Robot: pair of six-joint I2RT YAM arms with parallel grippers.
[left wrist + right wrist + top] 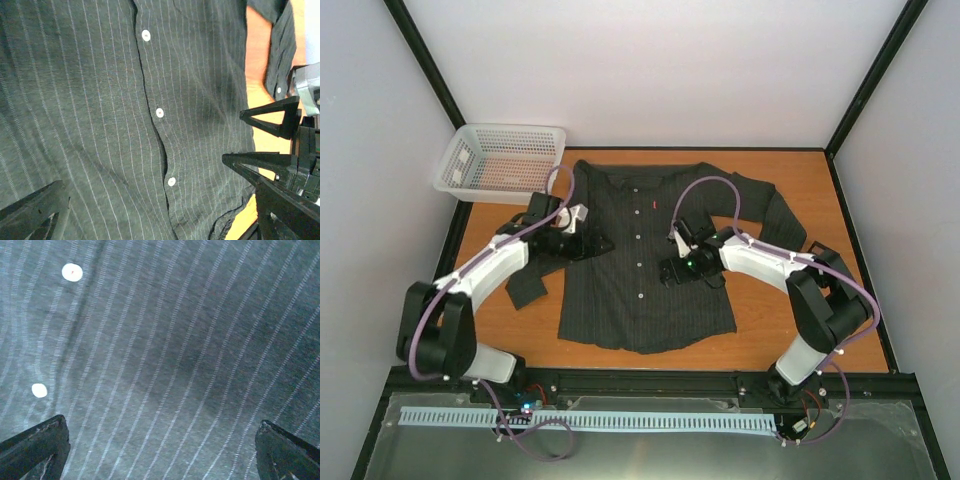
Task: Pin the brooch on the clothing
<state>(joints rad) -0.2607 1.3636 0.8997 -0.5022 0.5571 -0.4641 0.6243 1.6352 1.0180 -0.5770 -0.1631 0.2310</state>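
Orange-brown wood forms the tabletop [810, 190], boxed in by pale walls [660, 70] on the left, far and right sides. Across its middle lies the clothing [610, 295], a dark charcoal shirt with fine pale pinstripes. It is spread flat, front side up, with the collar toward the far edge and the hem toward the near edge. One sleeve hangs down along the left side of the body and the other runs out to the right.

Two black-and-white arms rise from the near edge. The left arm [480, 275] reaches in from the left, its wrist over the shirt's left edge. The right arm [770, 262] bends in from the right, its wrist over the shirt's right half. A purple cable [715, 182] loops above each one.

A white plastic mesh basket [500, 160] sits in the far left corner, just beyond the shirt's left shoulder.

The left fingers [30, 212] are spread wide and released, grasping nothing, with striped cloth below them. The right fingers [285, 450] also stand wide apart, with only fabric between them and nothing grasped. Whether either pair touches the cloth, I cannot tell.

A row of small white buttons [639, 237] runs down the shirt's centre. A tiny red tag [651, 205] sits just right of that row, near the collar.
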